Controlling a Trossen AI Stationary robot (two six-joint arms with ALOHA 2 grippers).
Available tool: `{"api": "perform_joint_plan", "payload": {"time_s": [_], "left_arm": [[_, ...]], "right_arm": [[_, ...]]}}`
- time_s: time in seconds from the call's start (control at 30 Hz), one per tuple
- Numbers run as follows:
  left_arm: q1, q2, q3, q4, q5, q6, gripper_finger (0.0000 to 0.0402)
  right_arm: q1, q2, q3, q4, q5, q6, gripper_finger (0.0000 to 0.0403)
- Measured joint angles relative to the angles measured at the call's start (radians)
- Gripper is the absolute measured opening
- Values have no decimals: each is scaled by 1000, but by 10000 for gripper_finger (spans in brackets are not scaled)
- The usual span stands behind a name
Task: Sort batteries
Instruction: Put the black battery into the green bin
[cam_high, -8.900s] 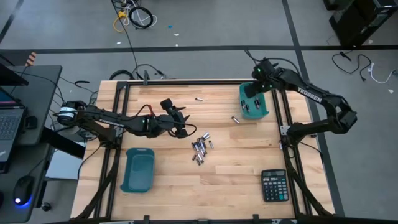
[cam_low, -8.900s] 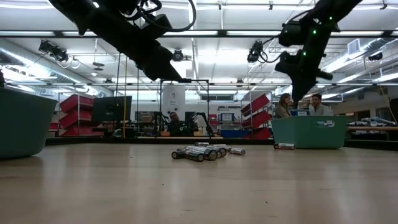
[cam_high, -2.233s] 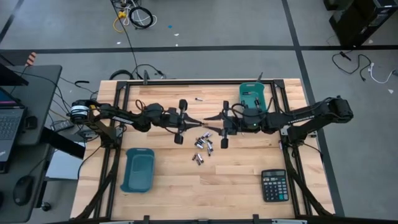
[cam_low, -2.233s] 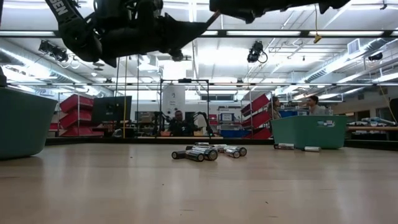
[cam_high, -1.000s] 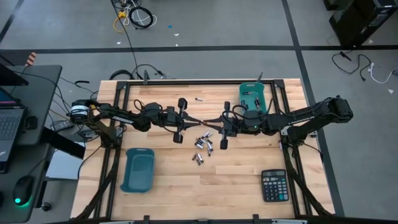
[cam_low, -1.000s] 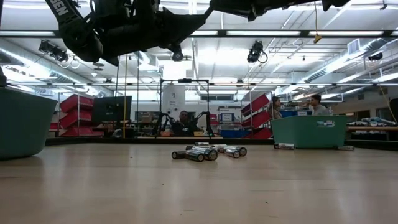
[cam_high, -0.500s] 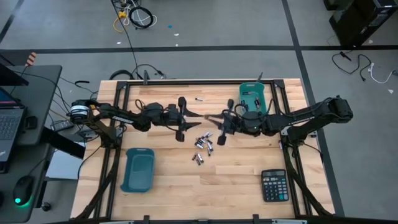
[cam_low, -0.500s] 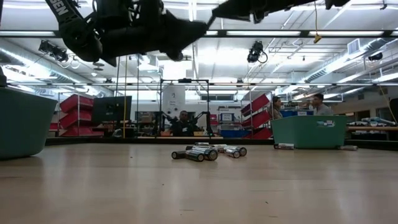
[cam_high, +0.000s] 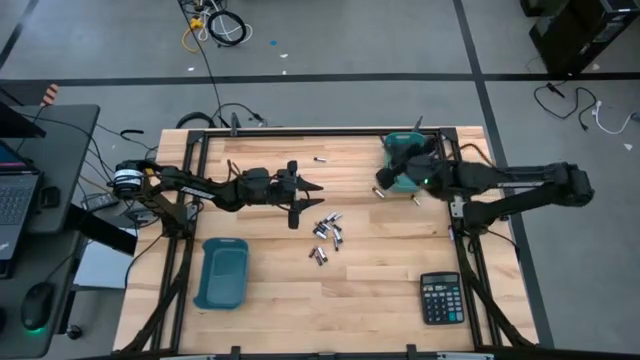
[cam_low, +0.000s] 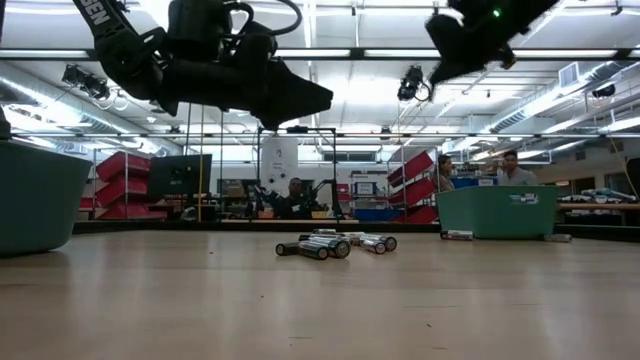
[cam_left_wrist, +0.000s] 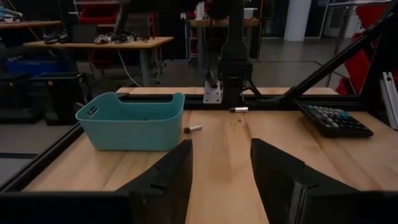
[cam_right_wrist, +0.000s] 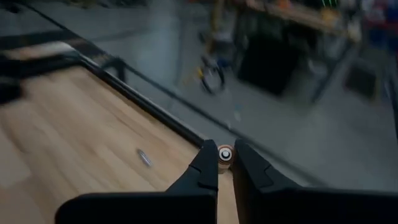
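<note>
Worktop (cam_high: 380, 290): pale wooden slab in a black frame, carrying every item listed here. Left arm (cam_high: 200, 188): dark, reaching from the left edge toward the middle; its hand (cam_high: 312, 187) hangs above the worktop just beyond the battery pile, the two fingers (cam_left_wrist: 168, 171) standing apart with nothing between them. Right arm (cam_high: 520, 185): dark, reaching in from the right edge; its hand (cam_high: 381, 178) hangs over the near-left corner of the far-right bin, fingers pinched on a single battery (cam_right_wrist: 224, 154), whose round end shows between the tips in the right wrist view. Teal bin, near left (cam_high: 223, 273): rectangular plastic tub, well apart from the pile; no contents can be made out. Teal bin, far right (cam_high: 399, 150): same make, partly covered by the right arm; whether it holds cells cannot be told from above. Calculator (cam_high: 441, 298): black, lying flat at the near right corner. Batteries, main pile (cam_high: 326, 234): a loose cluster of small silver and black cylinders lying on their sides near the worktop's middle, several touching; the low view shows the same heap (cam_low: 335, 243). Stray battery (cam_high: 320, 159): lying alone near the far edge, between the two arms. Further stray batteries (cam_low: 458, 236): lying on the worktop just beside the far-right bin.
</note>
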Motion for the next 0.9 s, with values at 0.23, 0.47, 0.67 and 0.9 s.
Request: {"api": "perform_joint_plan", "payload": {"time_s": [0.23,0.47,0.67,0.9], "left_arm": [[0,0,0,4,0,0,163],[0,0,0,0,0,0,163],[0,-1,0,32,1,-3,163],[0,-1,0,36,2,-2,163]], "right_arm": [[-210,-54,0,-290,-207,239,16],[-384,-11,0,-374,-393,250,16],[-502,39,-33,-372,-460,226,16],[-585,92,-96,-290,-561,217,16]]}}
